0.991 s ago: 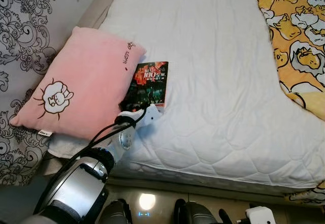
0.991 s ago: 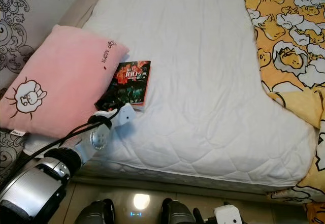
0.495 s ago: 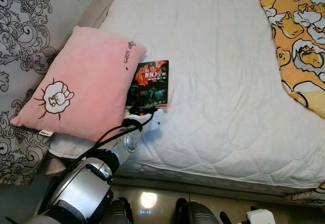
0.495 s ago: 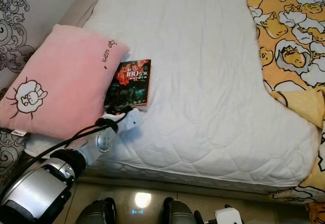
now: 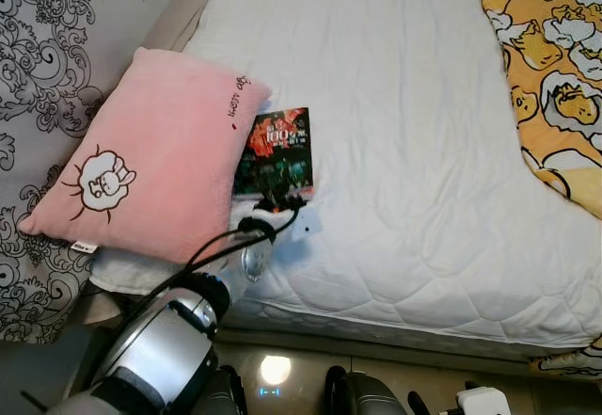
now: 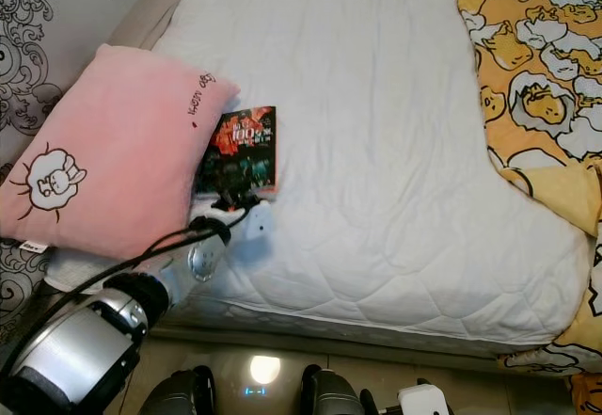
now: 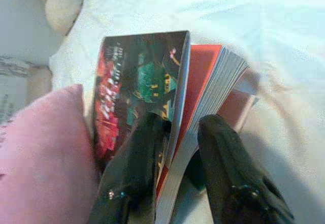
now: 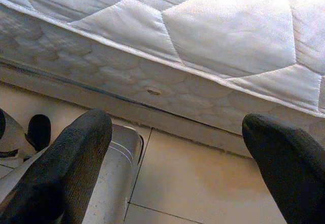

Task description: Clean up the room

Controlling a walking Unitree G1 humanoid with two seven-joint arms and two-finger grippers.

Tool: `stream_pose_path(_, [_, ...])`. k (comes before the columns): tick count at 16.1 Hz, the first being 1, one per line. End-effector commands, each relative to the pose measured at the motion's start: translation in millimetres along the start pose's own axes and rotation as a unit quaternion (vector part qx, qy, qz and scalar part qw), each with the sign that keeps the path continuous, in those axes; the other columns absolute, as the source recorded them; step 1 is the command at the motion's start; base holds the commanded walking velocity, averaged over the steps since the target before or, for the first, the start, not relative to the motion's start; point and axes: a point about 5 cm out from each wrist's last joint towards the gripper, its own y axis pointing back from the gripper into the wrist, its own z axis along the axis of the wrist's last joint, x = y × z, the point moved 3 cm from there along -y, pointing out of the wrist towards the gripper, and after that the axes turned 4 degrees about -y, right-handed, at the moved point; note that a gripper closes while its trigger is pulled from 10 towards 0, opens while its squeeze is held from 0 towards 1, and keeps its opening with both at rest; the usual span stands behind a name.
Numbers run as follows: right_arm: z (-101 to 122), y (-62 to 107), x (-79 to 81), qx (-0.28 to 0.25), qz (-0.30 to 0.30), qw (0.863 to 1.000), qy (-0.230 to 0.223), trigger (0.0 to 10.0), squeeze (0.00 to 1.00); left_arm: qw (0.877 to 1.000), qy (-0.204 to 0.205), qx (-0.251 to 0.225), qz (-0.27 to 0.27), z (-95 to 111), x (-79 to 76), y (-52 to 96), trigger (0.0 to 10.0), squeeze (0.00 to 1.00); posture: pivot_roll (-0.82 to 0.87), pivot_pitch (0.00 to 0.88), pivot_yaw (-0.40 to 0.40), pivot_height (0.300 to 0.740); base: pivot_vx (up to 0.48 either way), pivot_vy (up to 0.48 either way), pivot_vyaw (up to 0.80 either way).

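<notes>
You see the book (image 5: 276,154) lying on the white mattress (image 5: 404,151), near its front edge, with one long side just against the pink pillow (image 5: 141,151). The cover is dark with red and green print. Your left gripper (image 7: 175,132) has reached the near end of the book. In the left wrist view one black finger lies on top of the cover and the other finger sits beside the page edges, so the fingers are pinching the lower corner of the book, and the cover is lifted a little from the red page under it. In the head views the left arm (image 5: 165,344) comes up from the lower left, over the edge of the mattress, with black cables running along it.

The pillow rests on the left part of the bed and has a small cartoon drawing (image 5: 102,180) on it. A yellow blanket (image 5: 550,67) with a duck pattern covers the right side of the bed.

Your right gripper (image 8: 177,153) hangs low beside the bed. Its two fingers are spread wide apart, with the side of the mattress and the tiled floor (image 8: 203,183) visible between them.
</notes>
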Motion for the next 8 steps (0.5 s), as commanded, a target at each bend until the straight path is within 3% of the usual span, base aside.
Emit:
stream_pose_path(1, [-5.9,2.0,-2.7,0.015,-0.007,1.0,0.001,10.0,0.0,1.0,0.004,0.009,0.003,-1.6,0.8,-0.4,0.0,0.0,-0.15,0.214,-0.058,0.732,0.0,0.0,0.0])
stream_pose_path(5, [-6.6,1.5,-3.2,0.017,-0.008,1.0,0.002,10.0,0.0,1.0,0.005,0.009,-0.003,-2.3,-0.2,-0.2,0.0,0.0,-0.15,0.214,-0.058,0.732,0.0,0.0,0.0])
stream_pose_path(7, [-7.4,2.0,-4.2,0.018,-0.009,1.0,0.002,10.0,0.0,0.999,0.042,0.023,-0.006,-5.7,-0.4,0.3,0.0,0.0,-0.15,0.212,-0.059,0.732,0.0,0.0,0.0])
stream_pose_path(8, [-7.3,1.6,-5.1,0.019,-0.009,1.0,0.003,10.0,0.0,0.978,0.202,0.049,-0.008,-8.5,0.5,-0.5,0.0,0.0,-0.15,0.209,-0.056,0.732,0.0,0.0,0.0])
